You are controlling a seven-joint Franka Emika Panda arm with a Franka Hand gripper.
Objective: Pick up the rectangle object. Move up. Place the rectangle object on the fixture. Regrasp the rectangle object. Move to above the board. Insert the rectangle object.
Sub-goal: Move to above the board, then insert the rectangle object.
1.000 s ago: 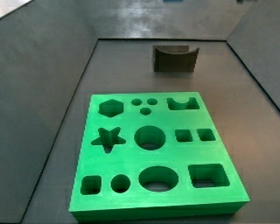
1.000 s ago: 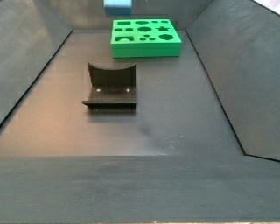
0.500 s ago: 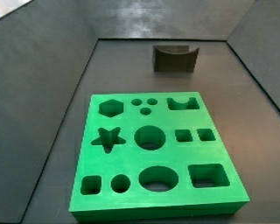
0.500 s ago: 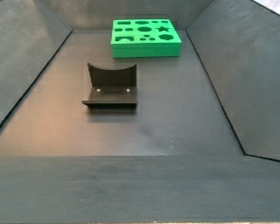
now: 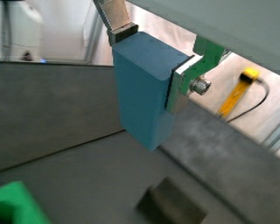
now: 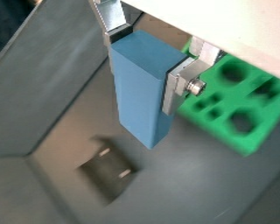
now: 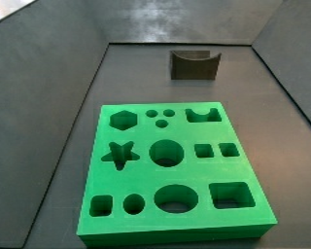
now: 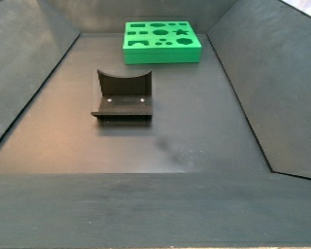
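The pincer (image 5: 146,52) is seen only in the wrist views, closed on the blue block (image 5: 146,92), which is clamped between the silver fingers (image 5: 187,72); the block hangs lengthwise below the fingers, its free end clear of the floor; in a wrist view (image 6: 140,54) the same grip is shown, with the block (image 6: 143,92) held high above the grey floor (image 6: 60,96).

In a wrist view the fixture (image 6: 111,171) is seen on the floor beneath the block's lower end, well apart from it; the green board (image 6: 236,101) is seen beyond the fingers (image 6: 178,80); a corner of the board (image 5: 17,206) and the fixture (image 5: 175,203) are also caught in a wrist view.

In both side views neither pincer nor block is shown; the board (image 7: 171,165) lies flat on the floor, its shaped holes unfilled; the fixture (image 7: 193,64) stands apart from it, nearer the back wall; in a side view the fixture (image 8: 123,95) stands mid-floor with the board (image 8: 161,42) beyond it.
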